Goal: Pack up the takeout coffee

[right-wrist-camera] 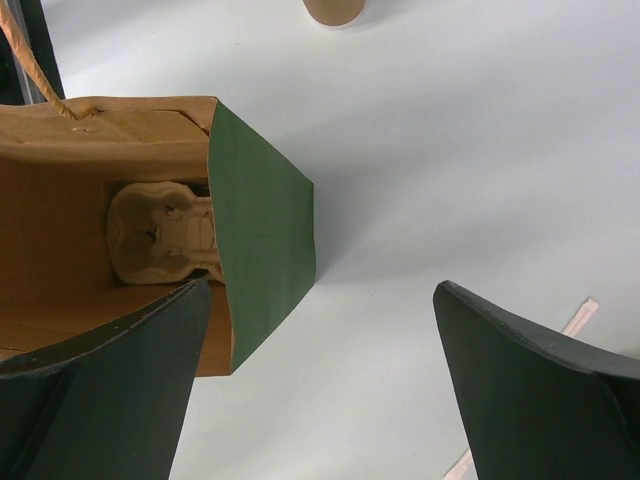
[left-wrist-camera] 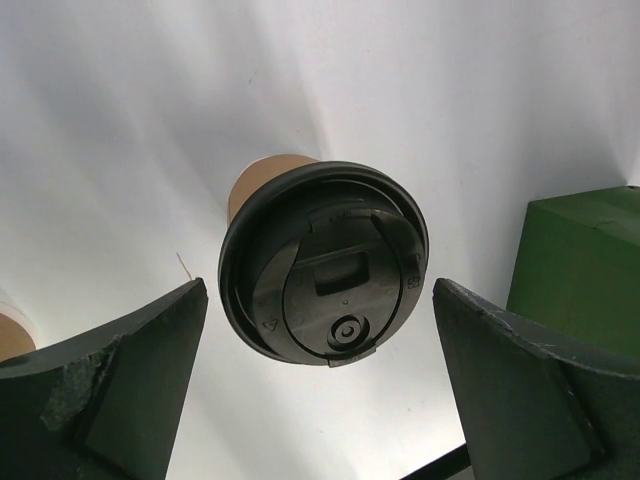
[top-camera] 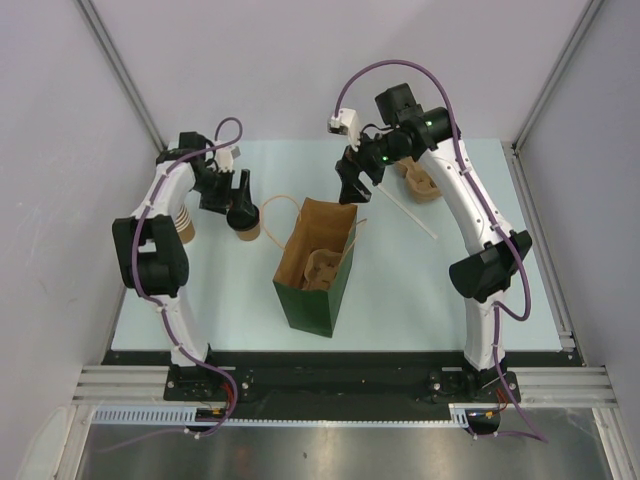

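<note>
The takeout coffee [left-wrist-camera: 325, 265], a brown paper cup with a round black lid, stands upright on the pale table [top-camera: 230, 290], left of the paper bag. My left gripper [left-wrist-camera: 320, 400] hangs open just above and behind the takeout coffee [top-camera: 246, 220], its fingers [left-wrist-camera: 130, 390] wide apart and touching nothing. The green paper bag [top-camera: 315, 265] stands open in the middle with a cardboard cup carrier [right-wrist-camera: 165, 235] lying inside. My right gripper [top-camera: 352, 185] is open over the bag's far right corner, holding nothing; in the right wrist view this gripper [right-wrist-camera: 320, 390] shows one finger over the bag's [right-wrist-camera: 260, 230] mouth.
A stack of lidless pale cups [top-camera: 185, 226] stands by the left arm. A second cardboard carrier [top-camera: 420, 182] lies at the back right, partly behind the right arm. A paper-wrapped straw [top-camera: 410, 215] lies right of the bag. The bag's twine handle [top-camera: 280, 205] sticks out toward the coffee.
</note>
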Controlling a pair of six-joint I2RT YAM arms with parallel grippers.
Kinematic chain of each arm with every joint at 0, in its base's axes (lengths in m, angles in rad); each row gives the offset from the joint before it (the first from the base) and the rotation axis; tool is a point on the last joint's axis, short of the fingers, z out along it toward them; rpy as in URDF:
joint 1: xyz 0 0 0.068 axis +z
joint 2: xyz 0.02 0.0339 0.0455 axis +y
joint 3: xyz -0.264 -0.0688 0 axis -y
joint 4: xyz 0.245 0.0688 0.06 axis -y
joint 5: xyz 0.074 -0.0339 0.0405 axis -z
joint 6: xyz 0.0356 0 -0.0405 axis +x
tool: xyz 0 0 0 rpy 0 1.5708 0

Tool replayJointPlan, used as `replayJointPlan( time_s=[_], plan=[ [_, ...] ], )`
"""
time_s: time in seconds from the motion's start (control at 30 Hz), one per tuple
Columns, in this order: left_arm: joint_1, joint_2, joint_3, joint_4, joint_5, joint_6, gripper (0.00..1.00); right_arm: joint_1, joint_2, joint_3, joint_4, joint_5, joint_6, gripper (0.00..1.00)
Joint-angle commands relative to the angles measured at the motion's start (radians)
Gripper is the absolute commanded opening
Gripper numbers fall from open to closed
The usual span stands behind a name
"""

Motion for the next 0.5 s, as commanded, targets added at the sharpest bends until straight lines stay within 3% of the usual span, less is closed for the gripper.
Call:
replayJointPlan(
  time_s=[0.0, 0.23, 0.47],
  plan=[
    [-0.013, -0.060, -0.017, 0.020, -0.010, 0.016, 1.00, 0.003, -0.020, 0.038, -0.005, 0.005, 0.002, 1.00],
    [-0.031, -0.065, -0.049, 0.045, -0.035, 0.012, 1.00, -0.001, -0.026, 0.038, -0.005, 0.009, 0.001, 1.00],
    [-0.041, -0.070, -0.072, 0.066, -0.049, 0.000, 0.93, -0.008, -0.032, 0.035, -0.013, 0.009, -0.004, 1.00]
  ],
)
